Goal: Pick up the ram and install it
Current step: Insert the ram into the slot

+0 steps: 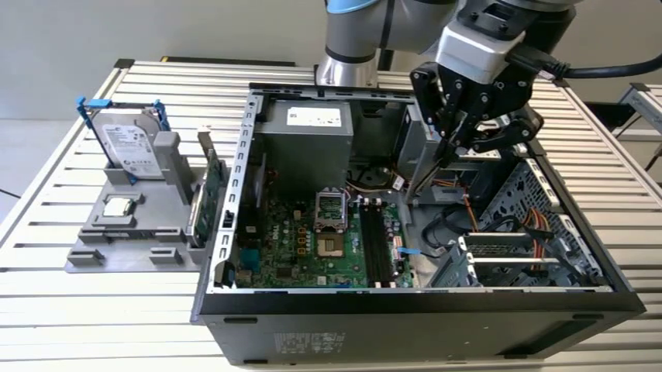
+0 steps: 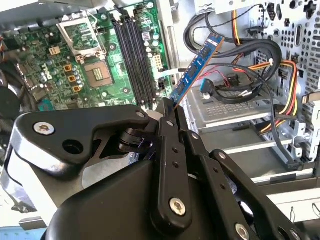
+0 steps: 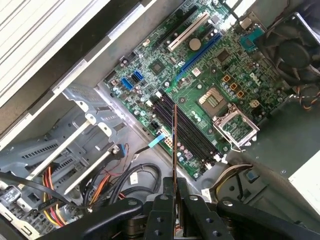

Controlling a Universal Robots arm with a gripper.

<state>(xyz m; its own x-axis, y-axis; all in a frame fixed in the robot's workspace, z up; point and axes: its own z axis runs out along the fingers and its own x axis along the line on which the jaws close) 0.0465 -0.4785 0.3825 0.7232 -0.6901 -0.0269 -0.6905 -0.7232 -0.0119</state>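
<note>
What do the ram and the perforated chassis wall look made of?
The ram, held in the end effector: thin printed circuit board, blue here, carrying dark chips. The chassis wall: probably bare sheet metal, matte grey, stamped with round holes.

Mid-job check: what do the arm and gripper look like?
The arm is silver-grey tubing with a light-blue joint ring. The gripper is black, its jointed linkage fingers pinned with silver screws, under a pale grey block. A thick black cable leaves the wrist.

Bright even light falling across the slatted bench [image 1: 62, 310], computer case [image 1: 414, 333] interior lying in softer shadow, motherboard [image 3: 150, 85] gleaming
</note>
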